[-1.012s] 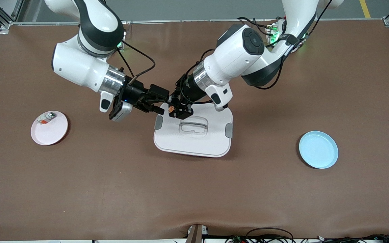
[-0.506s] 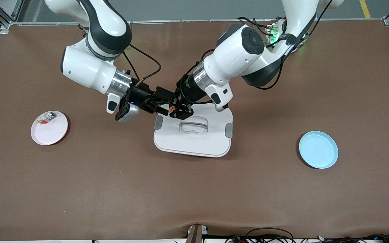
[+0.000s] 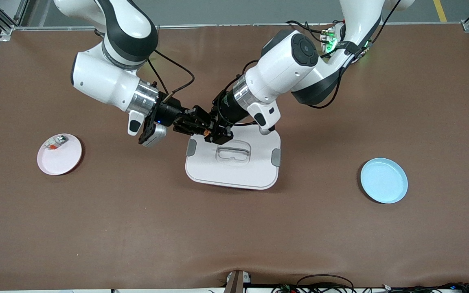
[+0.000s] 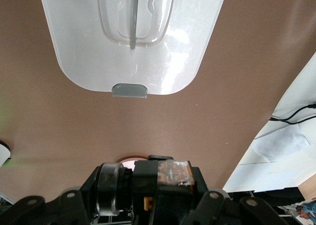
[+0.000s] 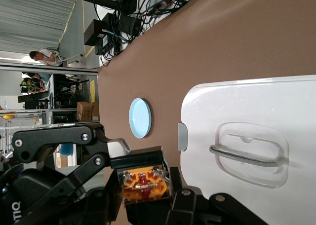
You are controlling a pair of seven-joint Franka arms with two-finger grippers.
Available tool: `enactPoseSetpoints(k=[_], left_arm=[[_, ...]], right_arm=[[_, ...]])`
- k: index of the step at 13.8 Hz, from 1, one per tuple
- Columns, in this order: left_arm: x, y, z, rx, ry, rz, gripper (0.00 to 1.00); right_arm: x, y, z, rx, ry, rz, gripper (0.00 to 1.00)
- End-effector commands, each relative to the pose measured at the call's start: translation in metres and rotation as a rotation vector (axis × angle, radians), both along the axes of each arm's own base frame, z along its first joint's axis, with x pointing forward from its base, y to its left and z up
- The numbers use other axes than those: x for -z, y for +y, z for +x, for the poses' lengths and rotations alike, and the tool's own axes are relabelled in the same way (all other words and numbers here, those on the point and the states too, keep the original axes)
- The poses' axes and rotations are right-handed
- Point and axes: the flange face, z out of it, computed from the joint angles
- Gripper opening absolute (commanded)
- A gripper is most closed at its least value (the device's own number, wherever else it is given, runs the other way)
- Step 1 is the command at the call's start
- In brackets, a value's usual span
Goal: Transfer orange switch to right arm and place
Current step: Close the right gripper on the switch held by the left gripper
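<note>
Fingers of both my grippers are meeting over the corner of the white lid (image 3: 238, 167) nearest the right arm's base. My left gripper (image 3: 212, 131) is clenching the orange switch (image 3: 207, 132), and my right gripper (image 3: 196, 124) is clamping down on the same switch, so both are gripping it in the air. In the right wrist view the orange switch (image 5: 143, 179) is showing its orange face between black fingers (image 5: 133, 161); in the front view only a speck of orange is peeking out. The lid's clear handle (image 3: 233, 153) is lying uncovered. A pink plate (image 3: 65, 160) holding a small silvery part (image 3: 55, 142) is sitting toward the right arm's end, and a blue plate (image 3: 384, 181) toward the left arm's end, both well apart from the lid with bare brown table (image 3: 234, 236) around them.
</note>
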Motion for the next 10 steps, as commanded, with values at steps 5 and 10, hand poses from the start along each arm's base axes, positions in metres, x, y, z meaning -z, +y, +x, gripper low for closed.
enactPoseSetpoints(k=[5,10], left_arm=[[-0.0054,-0.0052,0.0009,0.021,-0.067,0.027,0.38],[-0.0075,-0.0042,0.0012,0.018,-0.07,0.028,1.0]], right_arm=[[-0.0021,0.0042,0.0044,0.023,0.031,0.026,0.0],[-0.0014,0.005,0.0073,0.012,0.016,0.018,0.0]])
